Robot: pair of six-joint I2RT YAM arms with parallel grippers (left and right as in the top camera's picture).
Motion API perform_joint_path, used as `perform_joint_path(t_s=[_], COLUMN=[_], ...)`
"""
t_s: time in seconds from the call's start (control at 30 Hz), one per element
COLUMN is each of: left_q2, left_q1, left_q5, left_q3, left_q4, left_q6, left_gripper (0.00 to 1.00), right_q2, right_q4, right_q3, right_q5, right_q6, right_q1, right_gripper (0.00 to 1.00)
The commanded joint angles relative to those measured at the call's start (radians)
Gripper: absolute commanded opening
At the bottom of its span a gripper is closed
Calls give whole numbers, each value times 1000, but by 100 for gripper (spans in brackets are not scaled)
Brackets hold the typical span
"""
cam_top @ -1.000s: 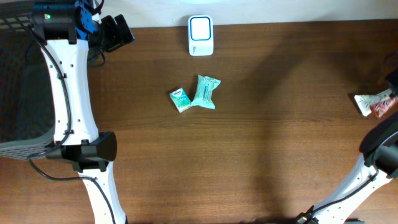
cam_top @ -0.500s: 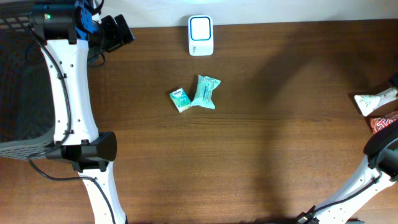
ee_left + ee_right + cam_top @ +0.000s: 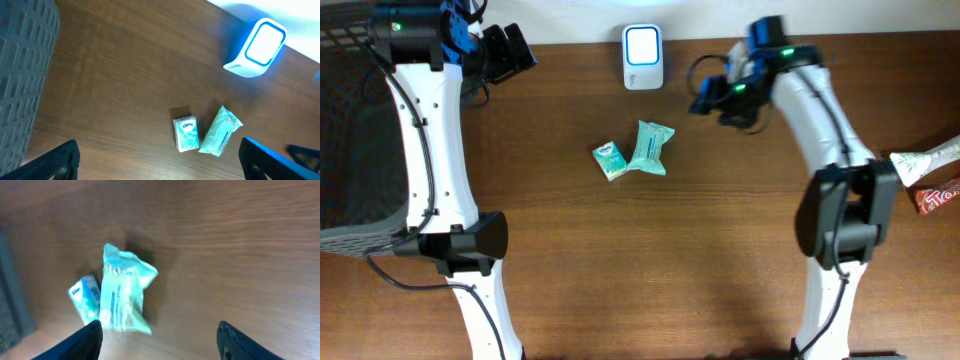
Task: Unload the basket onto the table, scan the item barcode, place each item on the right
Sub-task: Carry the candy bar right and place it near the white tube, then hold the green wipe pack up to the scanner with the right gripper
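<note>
1. Broadly, a dark wooden table [image 3: 720,250] fills the overhead view.
2. A grey mesh basket [image 3: 345,150] sits at the table's left side, beside the left arm [image 3: 430,140].
3. The left arm reaches up to the far left corner. The right arm [image 3: 820,120] stretches from the near right side toward the far middle of the table.
4. The left gripper [image 3: 157,147] is spread wide, with its fingers at opposite lower corners of its wrist view and nothing between them. It hangs high over the wood.
5. The right gripper [image 3: 159,327] also has its fingers well parted and holds nothing. It hovers just right of the scanner [image 3: 643,57], with bare wood under it.
6. The scanner, white with a blue-lit face, stands at the far edge, about midway across.
7. A teal packet [image 3: 651,148] lies flat near the table's middle, on the near side of the scanner, and neither gripper touches it.
8. At the right edge lie a white-and-green wrapper [image 3: 925,160] and, just nearer, a red wrapper [image 3: 940,197], both partly cut off by the frame.
9. A small teal tissue pack [image 3: 610,160] lies at the packet's left side and seems to touch it.
</note>
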State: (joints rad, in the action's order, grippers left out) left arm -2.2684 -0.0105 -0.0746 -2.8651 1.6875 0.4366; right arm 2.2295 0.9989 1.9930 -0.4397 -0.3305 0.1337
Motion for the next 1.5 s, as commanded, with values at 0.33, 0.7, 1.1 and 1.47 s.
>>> perform_joint_path(t_s=[0.33,0.7,1.1,1.47], left_q2=[6,6,6,6], left_q1=[5,4,5,5], left_q5=[-3,-4,-3,-4], left_q3=[-10,-10,-10,-10], left_q4=[0,1,0,0], left_q6=[-12,-12,-12,-12], left_gripper=[99,99,99,99], right_q2=[163,128,193,216], right_q4=[-127,-119,-712,-750], right_q3=[-14,146,198,206], right_q5=[475,479,620,409], right_q6=[-314,-96,113,-11], right_q1=[334,336,306,179], right_gripper=[71,9,9,6])
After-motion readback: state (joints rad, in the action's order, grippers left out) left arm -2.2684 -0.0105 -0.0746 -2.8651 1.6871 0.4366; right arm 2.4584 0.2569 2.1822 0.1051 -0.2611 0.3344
